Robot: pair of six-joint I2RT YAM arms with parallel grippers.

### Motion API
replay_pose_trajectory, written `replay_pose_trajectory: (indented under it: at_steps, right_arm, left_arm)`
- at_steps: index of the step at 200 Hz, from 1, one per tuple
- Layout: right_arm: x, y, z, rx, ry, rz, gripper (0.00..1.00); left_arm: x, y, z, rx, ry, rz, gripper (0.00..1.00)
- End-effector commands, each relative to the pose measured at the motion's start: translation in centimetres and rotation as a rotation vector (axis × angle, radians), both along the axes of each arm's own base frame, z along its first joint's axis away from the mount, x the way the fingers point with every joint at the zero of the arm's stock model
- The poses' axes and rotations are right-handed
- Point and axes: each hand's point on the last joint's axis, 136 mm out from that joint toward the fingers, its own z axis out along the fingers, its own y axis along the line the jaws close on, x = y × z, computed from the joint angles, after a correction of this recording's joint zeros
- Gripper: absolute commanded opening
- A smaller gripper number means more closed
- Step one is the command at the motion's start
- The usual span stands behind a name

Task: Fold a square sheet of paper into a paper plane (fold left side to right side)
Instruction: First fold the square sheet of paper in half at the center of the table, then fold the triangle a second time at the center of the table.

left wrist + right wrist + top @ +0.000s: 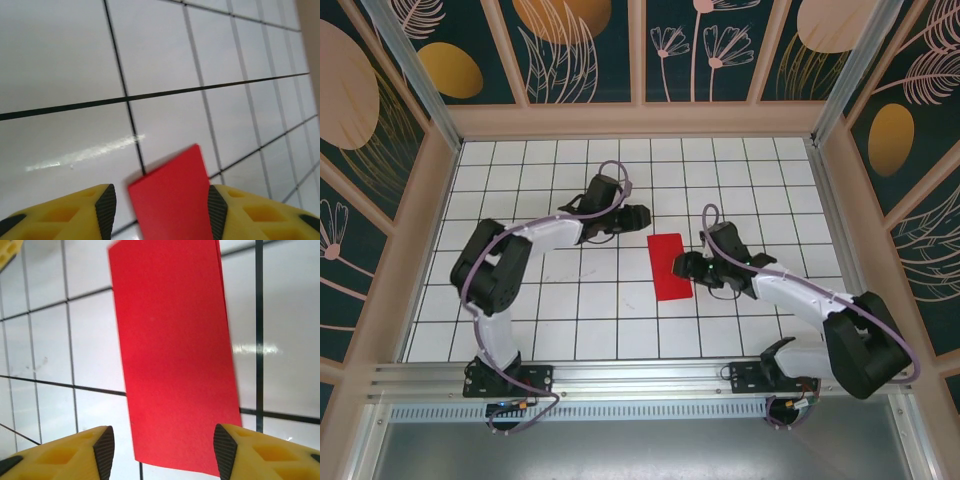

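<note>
Pincer tips first: the right pincer (pixel 164 452) stands wide, its yellow fingers with black pads (pixel 104 452) set either side of the near short edge of the red paper sheet (pixel 175 355), gripping nothing. The left pincer (pixel 161 207) is likewise parted and empty, with one corner of the sheet lying in the gap between its pads. Whether that corner rests flat or lifts a little I cannot tell.

Seen from above, the sheet lies near the middle of the counter (pixel 570 300) as a narrow rectangle, so the left-to-right half fold looks made. The left pincer is just past its far end and the right pincer at its right edge. Along one long side a second layer peeps out a touch — the edges are close to flush but not exactly so.

What this step now calls for, I judge, is a firm crease: one pincer pinning an end while the other presses along the folded side. The loose edges should be squared first, since thin paper would likely skate on such a surface.

That surface is glossy white tile ruled with black grid lines and shows streaks of glare. Around it stand dark teal wall panels (pixel 580 40) printed with pale flowers and gold ovals, framed in light wood. A metal rail (pixel 640 378) carries the arm bases at the near edge.
</note>
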Motion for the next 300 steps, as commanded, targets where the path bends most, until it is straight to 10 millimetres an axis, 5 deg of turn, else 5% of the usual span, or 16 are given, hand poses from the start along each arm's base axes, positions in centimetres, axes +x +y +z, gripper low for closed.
replay_pose_trajectory:
  at_steps: [1,41,72,129,300]
  right_arm:
    - [0.8,-1.9,-0.1,-0.060,-0.003,-0.036,0.60]
    - [1.0,-3.2,-0.8,-0.069,0.015,-0.072,0.66]
    - [0.8,-3.8,-1.6,-0.084,0.042,-0.080,0.68]
    - [0.5,-3.3,-2.4,-0.066,0.087,-0.042,0.74]
    - [2.2,1.8,-2.1,0.218,0.191,0.047,0.52]
  left_arm:
    - [-3.5,-0.8,-0.1,-0.058,0.036,-0.075,0.51]
    - [-8.6,-4.6,-2.4,-0.110,0.124,-0.193,0.50]
    - [-8.6,-4.3,-5.4,-0.035,0.161,-0.167,0.50]
    - [-8.3,-3.9,-7.4,0.020,0.186,-0.148,0.48]
    - [-8.9,-3.5,-7.4,0.016,0.179,-0.155,0.47]
